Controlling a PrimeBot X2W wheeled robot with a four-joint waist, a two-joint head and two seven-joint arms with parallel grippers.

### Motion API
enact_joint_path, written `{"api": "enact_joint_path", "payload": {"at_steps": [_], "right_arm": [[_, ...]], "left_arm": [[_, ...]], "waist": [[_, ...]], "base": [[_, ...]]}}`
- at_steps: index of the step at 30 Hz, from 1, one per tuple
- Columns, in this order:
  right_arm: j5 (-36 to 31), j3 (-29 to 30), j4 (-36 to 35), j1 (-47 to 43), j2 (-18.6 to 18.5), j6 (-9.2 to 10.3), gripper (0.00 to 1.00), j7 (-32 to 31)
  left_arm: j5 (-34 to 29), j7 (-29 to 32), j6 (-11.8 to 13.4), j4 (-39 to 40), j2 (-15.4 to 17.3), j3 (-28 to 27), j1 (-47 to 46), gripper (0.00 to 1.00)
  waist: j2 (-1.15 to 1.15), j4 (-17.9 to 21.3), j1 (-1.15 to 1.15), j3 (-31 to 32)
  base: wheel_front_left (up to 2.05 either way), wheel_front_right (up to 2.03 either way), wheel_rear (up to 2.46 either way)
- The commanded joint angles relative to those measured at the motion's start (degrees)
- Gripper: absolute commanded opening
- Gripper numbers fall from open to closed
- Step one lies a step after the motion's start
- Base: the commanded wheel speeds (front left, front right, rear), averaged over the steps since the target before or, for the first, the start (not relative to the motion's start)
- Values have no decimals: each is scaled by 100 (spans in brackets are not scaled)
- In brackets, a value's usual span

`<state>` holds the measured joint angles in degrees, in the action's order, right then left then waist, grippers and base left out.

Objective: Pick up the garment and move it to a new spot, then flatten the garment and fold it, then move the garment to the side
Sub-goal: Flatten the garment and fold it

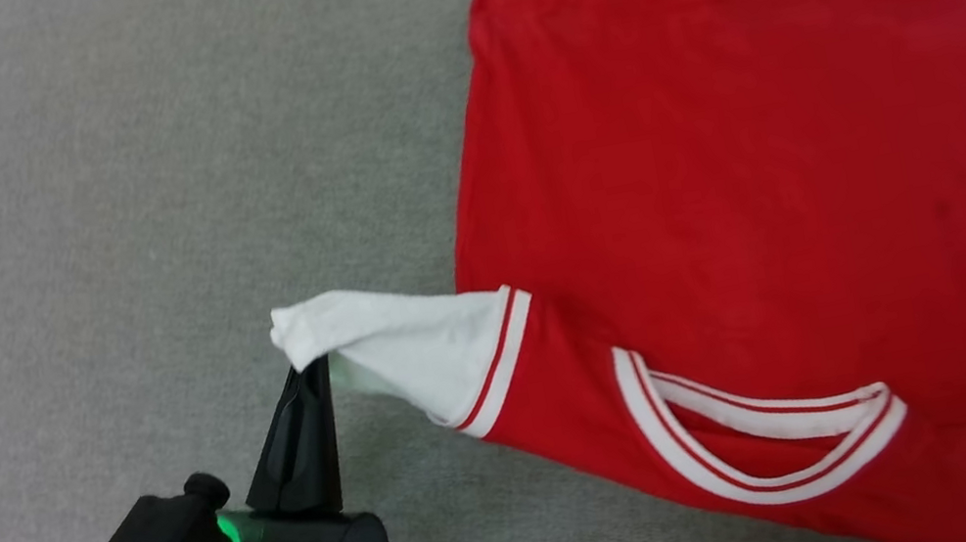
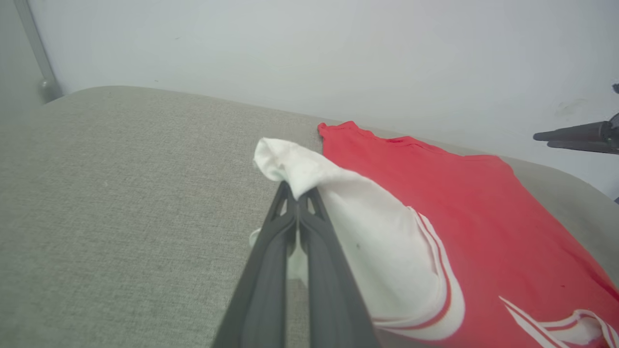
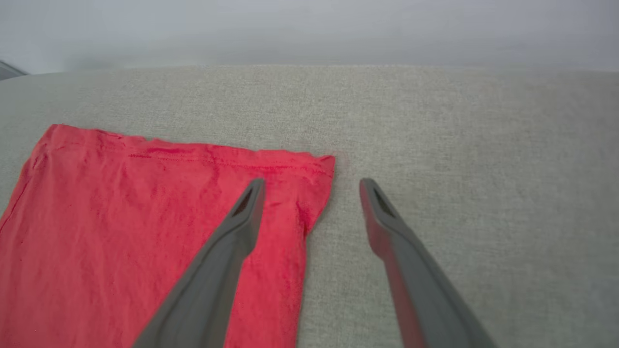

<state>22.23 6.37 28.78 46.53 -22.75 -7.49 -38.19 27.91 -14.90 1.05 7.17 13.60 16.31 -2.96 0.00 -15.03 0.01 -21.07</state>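
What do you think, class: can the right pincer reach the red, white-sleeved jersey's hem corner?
Probably yes: the open right pincer hovers at the hem corner of the red jersey, nothing lying between them.

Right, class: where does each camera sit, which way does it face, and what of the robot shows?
Head view: on the head, facing down at the red jersey on the grey cushion; left hand lower left.
Left wrist view: on that wrist, facing along the shut left hand pinching the white sleeve.
Right wrist view: on that wrist, facing along the open right hand toward the jersey's hem corner.
Head and left wrist views share the pinched sleeve.
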Motion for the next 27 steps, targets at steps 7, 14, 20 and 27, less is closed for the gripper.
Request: {"api": "enact_joint_path", "payload": {"at_steps": [7, 14, 20, 27], "right_arm": [[-437, -128, 621, 908, -40, 0, 100, -748], [-619, 1, 1446, 604, 229, 5, 100, -1394], [-842, 197, 1747, 588, 413, 5, 0, -1800], [-1027, 315, 1501, 1026, 268, 1, 0, -1511]], "left_arm": [[-214, -40, -267, 115, -332, -85, -346, 0], [-388, -41, -494, 28, -584, -253, -417, 0], [-515, -41, -587, -38, -636, -412, -353, 0], [-596, -41, -641, -219, -673, -490, -273, 0]], "waist": [[0, -593, -1, -850], [0, -624, -1, -1004], [0, -604, -1, -957], [0, -543, -1, -632]], "base": [[0, 0, 0], [0, 0, 0], [0, 0, 0], [0, 0, 0]]}}
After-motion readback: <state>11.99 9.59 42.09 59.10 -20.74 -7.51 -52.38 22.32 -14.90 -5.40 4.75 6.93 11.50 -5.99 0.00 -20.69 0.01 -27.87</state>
